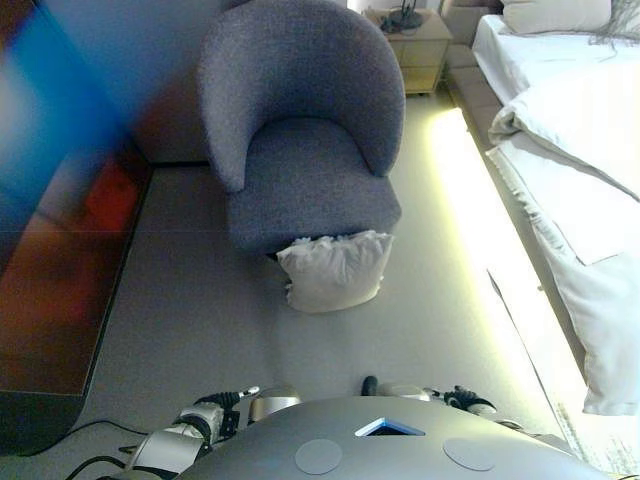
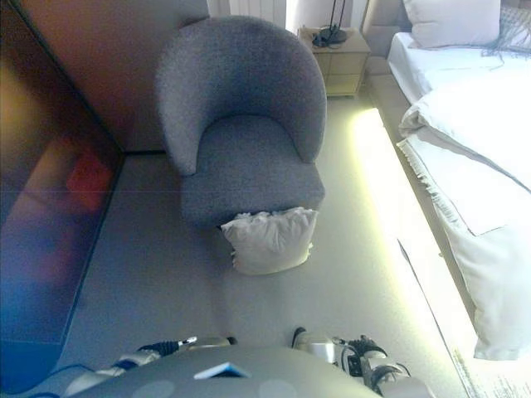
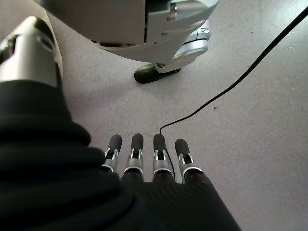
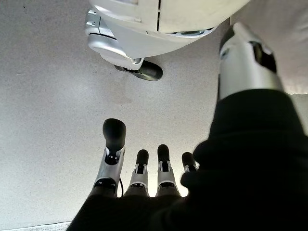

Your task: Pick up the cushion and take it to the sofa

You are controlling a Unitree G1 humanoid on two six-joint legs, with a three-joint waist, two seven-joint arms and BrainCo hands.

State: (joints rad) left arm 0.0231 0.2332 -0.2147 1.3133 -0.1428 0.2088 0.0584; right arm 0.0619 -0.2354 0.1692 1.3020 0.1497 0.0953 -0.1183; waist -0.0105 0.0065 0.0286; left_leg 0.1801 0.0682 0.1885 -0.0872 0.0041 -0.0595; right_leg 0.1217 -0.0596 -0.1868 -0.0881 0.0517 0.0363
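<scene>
The left hand (image 3: 144,159) hangs empty over grey floor (image 3: 260,125), its fingers straight.

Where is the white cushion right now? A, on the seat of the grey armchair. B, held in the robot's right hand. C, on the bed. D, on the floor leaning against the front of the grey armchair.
D: the cushion stands on the carpet against the front edge of the grey armchair, whose seat is bare, and both wrist views show the left hand and right hand holding nothing.

Left hand (image 3: 144,163), right hand (image 4: 144,178): fingers straight, empty.
</scene>
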